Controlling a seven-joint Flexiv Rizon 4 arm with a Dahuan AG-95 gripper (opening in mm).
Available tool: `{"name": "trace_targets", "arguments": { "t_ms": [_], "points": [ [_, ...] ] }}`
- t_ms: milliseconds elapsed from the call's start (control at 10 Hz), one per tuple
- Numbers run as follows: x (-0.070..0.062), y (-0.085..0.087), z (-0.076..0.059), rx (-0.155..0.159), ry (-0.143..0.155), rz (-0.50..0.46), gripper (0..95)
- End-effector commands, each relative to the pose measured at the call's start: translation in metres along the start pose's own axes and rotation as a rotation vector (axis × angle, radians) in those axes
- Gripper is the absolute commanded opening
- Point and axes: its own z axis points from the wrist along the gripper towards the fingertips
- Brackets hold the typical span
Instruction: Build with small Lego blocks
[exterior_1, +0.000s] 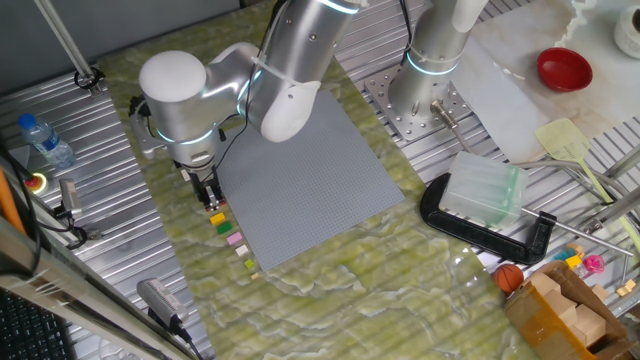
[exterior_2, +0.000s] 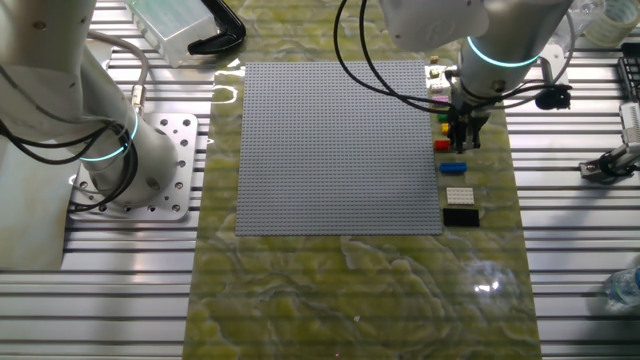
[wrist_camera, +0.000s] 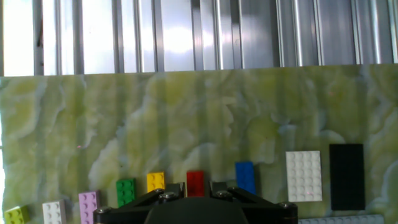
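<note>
Small Lego blocks lie in a row on the green mat beside the grey baseplate (exterior_2: 340, 150). In the hand view, left to right, they are tan (wrist_camera: 15, 214), a small cream one (wrist_camera: 53, 211), pink (wrist_camera: 89, 205), green (wrist_camera: 125, 191), yellow (wrist_camera: 155, 182), red (wrist_camera: 195, 180), blue (wrist_camera: 245, 177), a larger cream one (wrist_camera: 303, 176) and black (wrist_camera: 346, 176). My gripper (wrist_camera: 196, 188) is open, with one finger on each side of the red block. From the side it (exterior_2: 463, 138) stands low by the red block (exterior_2: 443, 146). It also shows in the first fixed view (exterior_1: 207, 195).
A second arm's base (exterior_2: 110, 150) stands beyond the baseplate's far side. A black clamp holding a clear plastic box (exterior_1: 485, 190), a red bowl (exterior_1: 564, 68) and a water bottle (exterior_1: 45, 140) sit off the mat. Ridged metal table (wrist_camera: 186, 31) surrounds the mat.
</note>
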Motion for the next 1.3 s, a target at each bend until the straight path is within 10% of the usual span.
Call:
{"name": "trace_targets", "arguments": {
  "t_ms": [100,1300],
  "points": [
    [0.0004,-0.0001,0.0019,0.0,0.0,-0.001,19.0],
    [0.0017,0.0002,0.0069,0.001,0.008,0.004,19.0]
  ]
}}
